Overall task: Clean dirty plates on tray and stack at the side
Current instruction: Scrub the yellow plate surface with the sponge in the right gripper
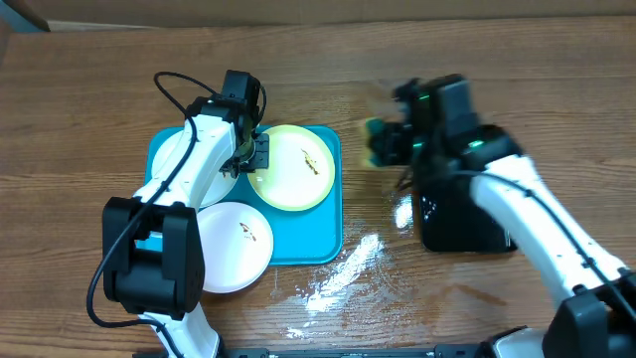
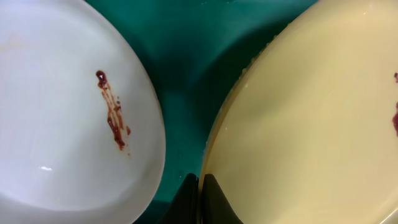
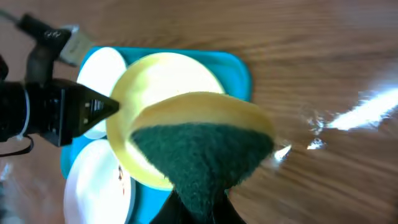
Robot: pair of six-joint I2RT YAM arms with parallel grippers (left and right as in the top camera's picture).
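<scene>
On the turquoise tray lies a pale yellow-green plate with a dark smear. My left gripper is shut on its left rim; in the left wrist view the black fingers pinch the plate's edge. A white plate with a red-brown streak lies beside it. Another white plate overhangs the tray's front-left corner. The third plate is partly hidden under the left arm. My right gripper hovers right of the tray, shut on a yellow and dark green sponge.
A glossy black tray sits on the wooden table under the right arm. A shiny wet patch spreads across the table in front of the turquoise tray's right corner. A black cable loops above the left arm.
</scene>
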